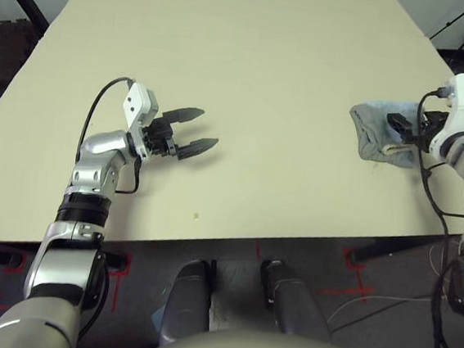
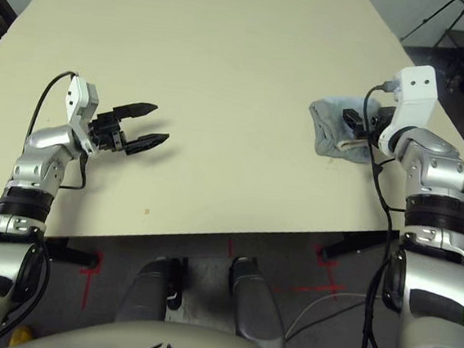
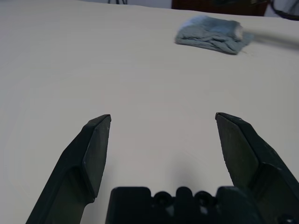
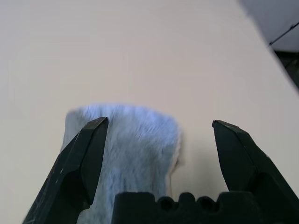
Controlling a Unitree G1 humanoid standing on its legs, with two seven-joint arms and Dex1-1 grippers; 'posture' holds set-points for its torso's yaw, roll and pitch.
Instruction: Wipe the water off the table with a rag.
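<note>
On the right side of the pale bench [image 1: 250, 69], near its right edge, lies the rag [image 1: 377, 136], a bunched blue-grey cloth with a cream hem showing at its near end. The right gripper [image 4: 159, 128] sits right at the rag, reaching in from the bench's right edge with the forearm bent up from below and the white wrist block uppermost. In the right wrist view its two black fingers [image 4: 86, 154] stand spread wide apart; one lies over the rag's fuzzy surface and the other is over bare bench beside the hem, so the cloth is not pinched between them.

Well apart on the left side, the left gripper [image 1: 197, 131] is held low over bare bench, the silver forearm rising from the near left corner and the wrist turned so the fingers point toward the right, toward the rag. Its fingers [image 3: 96, 144] are also spread wide, with nothing between them. A tiny tan speck [image 1: 196, 216] sits on the bench near the front edge. I can make out no water splotches on the surface.
</note>
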